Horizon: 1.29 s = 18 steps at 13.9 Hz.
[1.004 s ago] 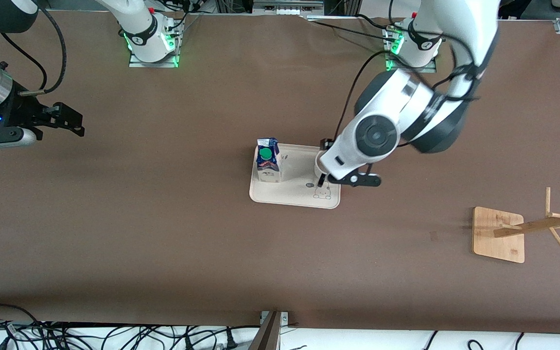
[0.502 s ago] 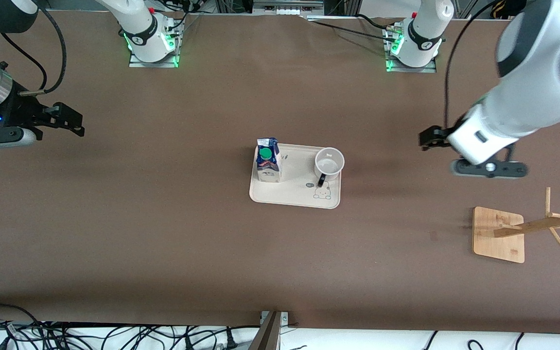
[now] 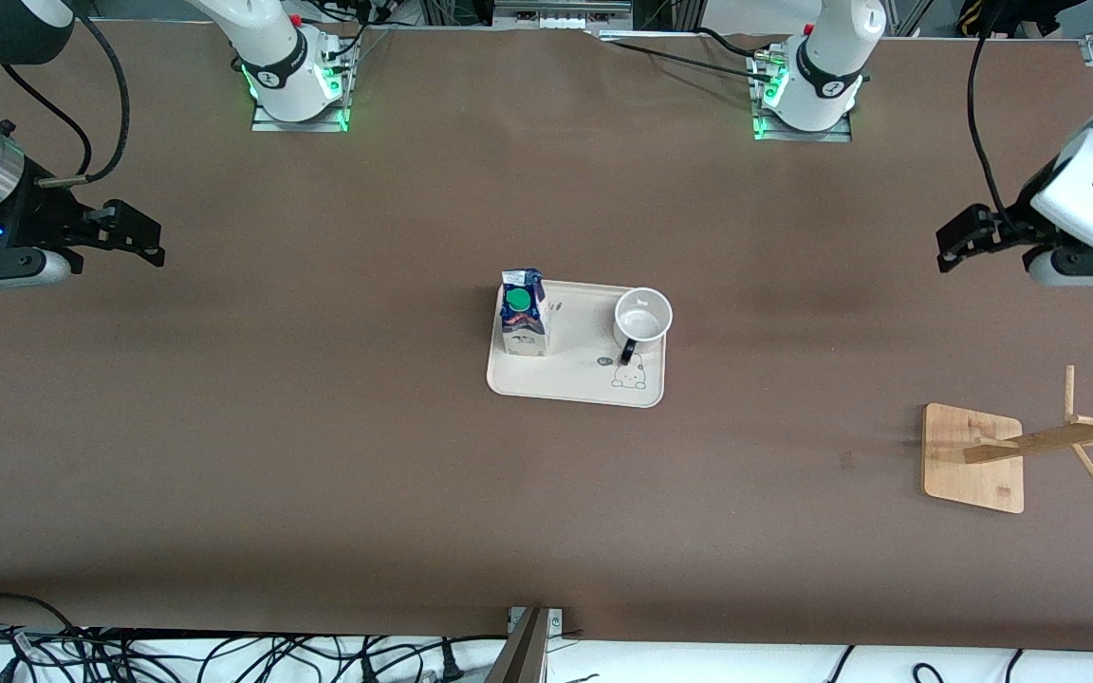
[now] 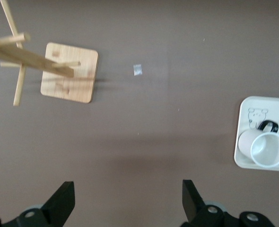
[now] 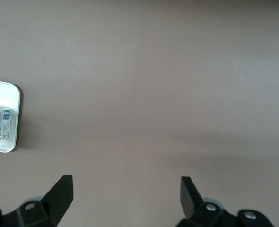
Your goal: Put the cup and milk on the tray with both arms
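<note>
The cream tray (image 3: 573, 379) lies at the table's middle. The milk carton (image 3: 522, 311) with its green cap stands upright on the tray's end toward the right arm. The white cup (image 3: 642, 318) stands upright on the tray's end toward the left arm, its black handle (image 3: 626, 355) pointing toward the front camera. The cup (image 4: 268, 149) and tray (image 4: 242, 124) also show in the left wrist view. My left gripper (image 3: 953, 249) is open and empty over bare table at the left arm's end. My right gripper (image 3: 134, 235) is open and empty over bare table at the right arm's end.
A wooden stand with a tan base (image 3: 973, 457) and slanted pegged post (image 3: 1059, 438) sits toward the left arm's end, nearer the front camera than the tray. Cables run along the table's front edge (image 3: 224, 655).
My left arm let go of the cup on the tray, lifted and swung away to the left arm's end of the table. The right arm has not moved.
</note>
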{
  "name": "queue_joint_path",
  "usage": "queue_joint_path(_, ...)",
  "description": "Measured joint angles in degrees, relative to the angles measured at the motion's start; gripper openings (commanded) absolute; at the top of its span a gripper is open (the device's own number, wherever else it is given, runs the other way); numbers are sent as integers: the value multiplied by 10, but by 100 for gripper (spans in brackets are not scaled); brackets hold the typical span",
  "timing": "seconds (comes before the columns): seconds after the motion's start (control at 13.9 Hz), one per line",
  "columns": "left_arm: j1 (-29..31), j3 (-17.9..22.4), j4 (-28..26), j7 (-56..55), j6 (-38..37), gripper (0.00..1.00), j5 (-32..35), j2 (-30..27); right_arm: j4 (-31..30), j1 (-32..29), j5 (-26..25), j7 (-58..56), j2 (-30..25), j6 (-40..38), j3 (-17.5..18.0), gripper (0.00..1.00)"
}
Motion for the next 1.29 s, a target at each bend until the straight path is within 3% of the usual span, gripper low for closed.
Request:
queue_joint_path(0.43, 0, 7, -18, 2, -3, 100, -26, -4, 0, 0, 0, 0, 0, 0, 0, 100)
queue_joint_path(0.86, -6, 1, 26, 6, -41, 100, -24, 17, 0, 0, 0, 0, 0, 0, 0, 100)
queue_joint_path(1.29, -6, 1, 35, 6, -45, 100, -24, 26, 0, 0, 0, 0, 0, 0, 0, 100)
